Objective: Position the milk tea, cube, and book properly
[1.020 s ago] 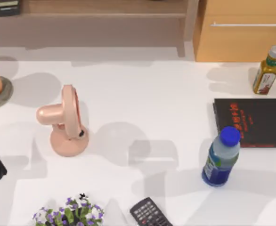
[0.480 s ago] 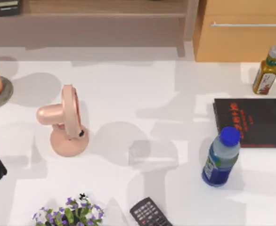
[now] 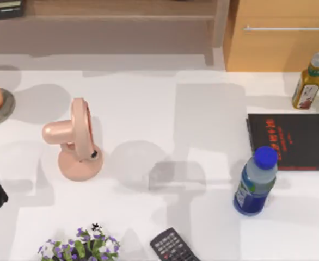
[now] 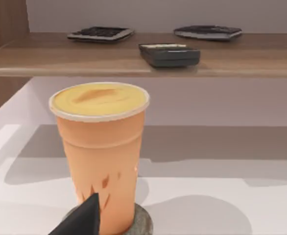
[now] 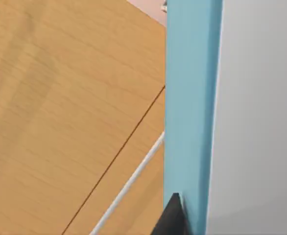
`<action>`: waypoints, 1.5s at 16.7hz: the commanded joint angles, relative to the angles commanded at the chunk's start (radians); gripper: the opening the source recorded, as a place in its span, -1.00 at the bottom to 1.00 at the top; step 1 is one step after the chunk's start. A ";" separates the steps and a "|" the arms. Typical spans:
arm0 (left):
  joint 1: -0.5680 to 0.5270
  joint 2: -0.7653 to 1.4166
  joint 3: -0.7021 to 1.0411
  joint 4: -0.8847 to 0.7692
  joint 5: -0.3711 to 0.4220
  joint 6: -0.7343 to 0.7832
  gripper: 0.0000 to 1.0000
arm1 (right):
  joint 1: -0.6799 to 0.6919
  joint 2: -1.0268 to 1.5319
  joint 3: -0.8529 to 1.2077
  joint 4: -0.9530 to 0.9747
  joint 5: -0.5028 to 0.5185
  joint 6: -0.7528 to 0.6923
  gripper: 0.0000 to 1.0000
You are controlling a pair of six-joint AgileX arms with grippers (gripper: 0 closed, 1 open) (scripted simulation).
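Milk tea stands upright right in front of the left claw, very close to it. The cup sits on a round grey coaster. I cannot tell if the left claw is wide or narrow. Past the cup, farther from the claw, there is a wooden shelf with flat dark gadgets on it.

The right claw holds the book. Its dark finger presses on the teal-blue cover. The book stands up tall, close to the claw. Behind the book there is a wooden cabinet.

From above, the milk tea is at the table's left edge. A pink fan stands near it. A blue bottle stands at the right, just beside a black book.
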 joint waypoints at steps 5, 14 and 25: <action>0.000 0.000 0.000 0.000 0.000 0.000 1.00 | 0.229 -0.012 -0.246 0.043 0.112 0.333 -1.00; 0.000 0.000 0.000 0.000 0.000 0.000 1.00 | 0.355 0.300 -0.304 0.076 0.211 0.735 -1.00; 0.000 0.000 0.000 0.000 0.000 0.000 1.00 | 0.345 0.382 -0.255 0.088 0.216 0.788 -1.00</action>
